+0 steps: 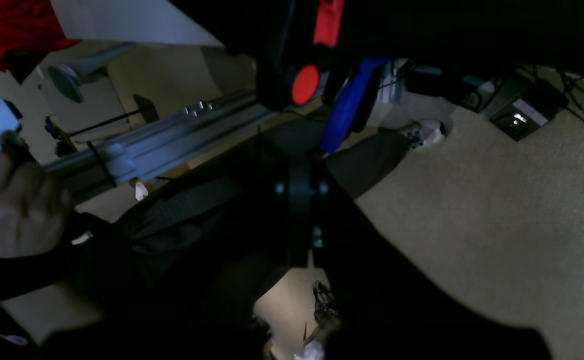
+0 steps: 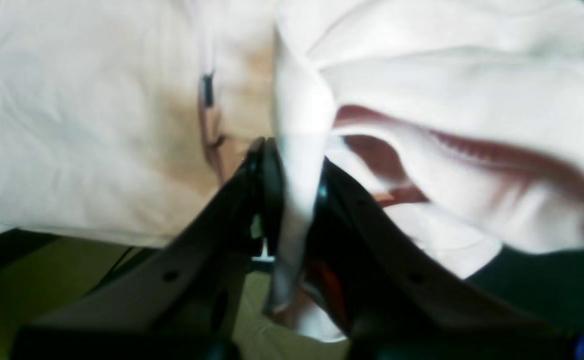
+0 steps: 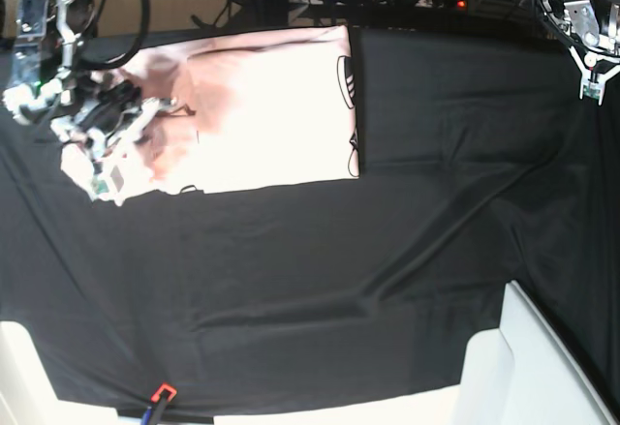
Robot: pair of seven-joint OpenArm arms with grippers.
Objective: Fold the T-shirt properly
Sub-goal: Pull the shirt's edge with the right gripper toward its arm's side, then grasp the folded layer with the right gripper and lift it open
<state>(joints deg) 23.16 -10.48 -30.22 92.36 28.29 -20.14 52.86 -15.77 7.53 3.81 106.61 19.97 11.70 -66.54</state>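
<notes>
pale pink t-shirt (image 3: 262, 106) lies partly folded, black lettering at its edge.

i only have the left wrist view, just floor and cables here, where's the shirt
Observer: The T-shirt lies on the black table cloth, toward the far edge on the base view's left.
Operator: is either arm on it
Observer: Yes, the right gripper is shut on a fold of the pink fabric, at the shirt's bunched end.
Operator: and my left arm
Observer: The left gripper is shut and empty at the far corner on the base view's right, well clear of the shirt.
Operator: is the shirt flat
Observer: Mostly; its edge nearest the left arm is straight, with black lettering showing along it.
</notes>
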